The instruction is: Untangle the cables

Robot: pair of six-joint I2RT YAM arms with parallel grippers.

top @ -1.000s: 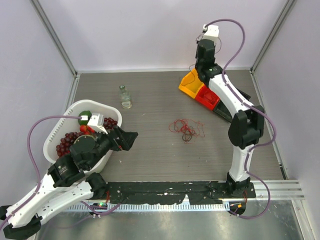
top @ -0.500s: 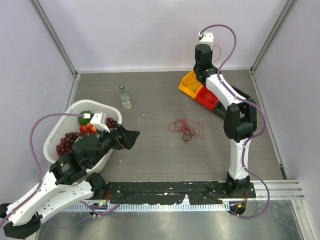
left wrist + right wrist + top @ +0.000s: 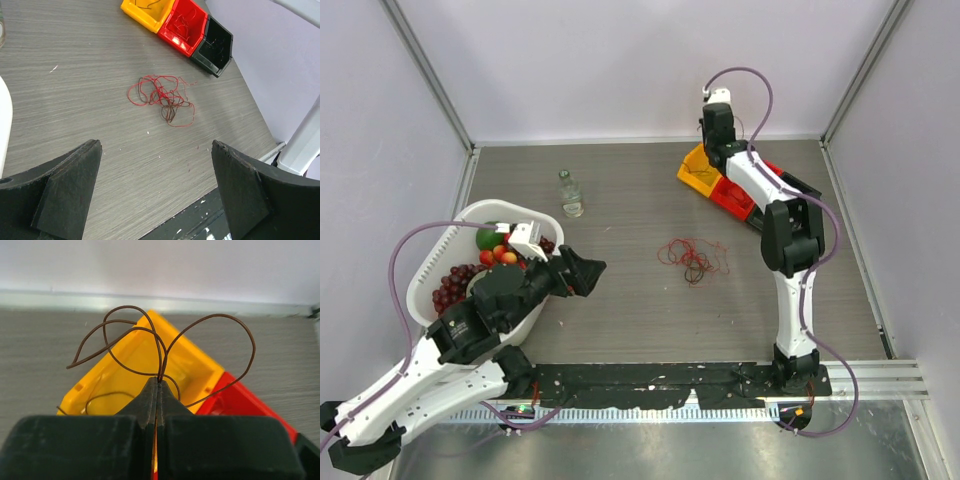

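A tangle of thin red and dark brown cables (image 3: 693, 258) lies on the grey table right of centre; it also shows in the left wrist view (image 3: 162, 95). My right gripper (image 3: 708, 150) (image 3: 158, 382) is shut on a looping brown cable (image 3: 159, 371) and holds it above the yellow bin (image 3: 130, 375) (image 3: 695, 165). Another brown cable lies inside that bin. My left gripper (image 3: 588, 270) (image 3: 155, 150) is open and empty, well left of the tangle and pointing at it.
A red bin (image 3: 732, 193) (image 3: 182, 25) and a black bin (image 3: 215, 45) stand in a row beside the yellow one, thin wires in them. A white basket (image 3: 425, 275) of fruit is at the left. A small bottle (image 3: 570, 193) stands at the back.
My right gripper has come down with the brown cable, to above the yellow bin. My left gripper has edged a little right toward the tangle.
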